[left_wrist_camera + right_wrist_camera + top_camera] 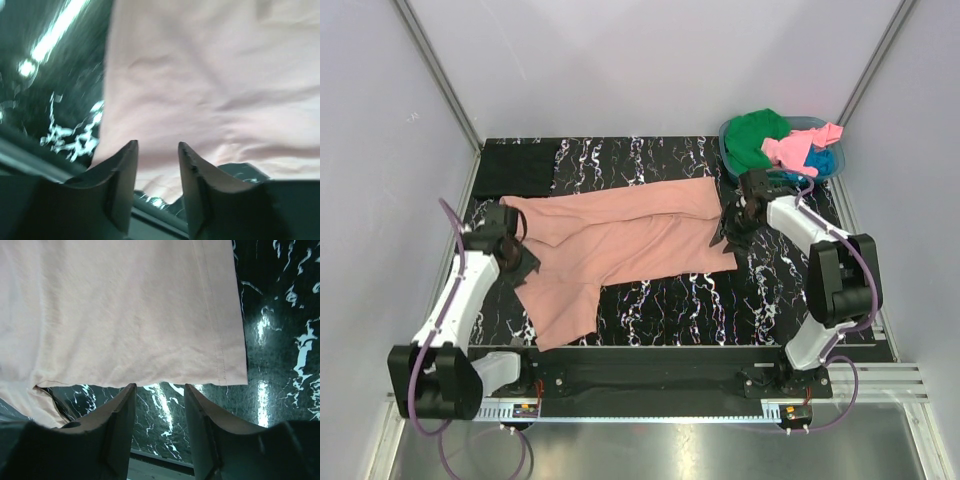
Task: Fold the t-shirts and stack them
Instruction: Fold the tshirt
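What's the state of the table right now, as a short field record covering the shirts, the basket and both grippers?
salmon-pink shirt: spread across the middle of the table
black shirt: flat neat rectangle, far left corner
basket: far right corner, holds green shirt, bright pink shirt, blue shirt
left gripper: jaws apart, at the salmon-pink shirt's left edge
right gripper: jaws apart, nothing between them, tips over the shirt, just inside its right hem

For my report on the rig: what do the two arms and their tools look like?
The left arm and right arm have white links with black joints; a purple cable runs along each. The left tool and right tool each have two dark, tapered fingers.
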`<state>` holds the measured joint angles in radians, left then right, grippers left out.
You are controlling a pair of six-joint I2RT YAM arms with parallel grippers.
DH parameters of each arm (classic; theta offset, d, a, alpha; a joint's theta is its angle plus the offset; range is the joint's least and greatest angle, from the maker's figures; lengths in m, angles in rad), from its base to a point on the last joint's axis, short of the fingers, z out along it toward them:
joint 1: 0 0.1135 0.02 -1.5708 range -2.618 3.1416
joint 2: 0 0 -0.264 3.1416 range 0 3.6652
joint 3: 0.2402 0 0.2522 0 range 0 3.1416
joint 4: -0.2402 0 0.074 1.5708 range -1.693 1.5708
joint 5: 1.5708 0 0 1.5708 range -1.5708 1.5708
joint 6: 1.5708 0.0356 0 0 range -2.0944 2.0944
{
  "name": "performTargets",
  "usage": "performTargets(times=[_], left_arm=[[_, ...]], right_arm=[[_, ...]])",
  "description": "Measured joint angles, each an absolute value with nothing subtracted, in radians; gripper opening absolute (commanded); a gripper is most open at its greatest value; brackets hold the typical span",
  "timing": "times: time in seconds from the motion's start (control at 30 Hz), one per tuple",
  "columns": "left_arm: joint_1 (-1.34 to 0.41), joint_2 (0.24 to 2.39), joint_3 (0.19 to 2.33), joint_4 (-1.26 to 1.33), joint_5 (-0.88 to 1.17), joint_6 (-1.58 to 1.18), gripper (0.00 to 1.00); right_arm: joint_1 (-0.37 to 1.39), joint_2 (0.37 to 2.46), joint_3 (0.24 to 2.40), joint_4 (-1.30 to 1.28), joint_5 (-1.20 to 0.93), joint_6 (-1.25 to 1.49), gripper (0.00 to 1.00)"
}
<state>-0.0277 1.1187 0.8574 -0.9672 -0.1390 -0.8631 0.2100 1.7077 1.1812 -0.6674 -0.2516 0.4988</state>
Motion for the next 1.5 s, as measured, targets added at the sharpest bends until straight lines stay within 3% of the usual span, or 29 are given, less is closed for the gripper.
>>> performTargets(times=[0.07,0.27,0.47,0.7,1.17,1.37,1.5], left_arm=[[-0.028,1.188,0.945,-0.944,-0.140,-0.823,0.52],[-0.030,1.403,1.036,-0.873,-0.125,-0.731,0.54],[-0.031,1.351,0.978,-0.860,-0.062,-0.709,0.56],[-0.031,1.261,0.977,-0.864,-0.041,-0.676,0.58],[0.050,1.486,1.014,-0.799,0.060,-0.597,0.55],[0.057,1.464,1.015,-0.817,0.081,-0.610,0.58],[0.057,1.403,1.015,-0.842,0.101,-0.629,0.61]], right_arm=[[0.210,1.727,1.222,-0.685,-0.240,0.492,0.53],[0.219,1.831,1.347,-0.712,-0.193,0.463,0.56],[0.234,1.907,1.376,-0.744,-0.161,0.460,0.52],[0.236,1.814,1.240,-0.738,-0.089,0.484,0.54],[0.098,1.727,1.066,-0.647,-0.201,0.600,0.60],[0.080,1.727,1.009,-0.616,-0.250,0.645,0.56],[0.049,1.721,0.975,-0.590,-0.274,0.673,0.43]])
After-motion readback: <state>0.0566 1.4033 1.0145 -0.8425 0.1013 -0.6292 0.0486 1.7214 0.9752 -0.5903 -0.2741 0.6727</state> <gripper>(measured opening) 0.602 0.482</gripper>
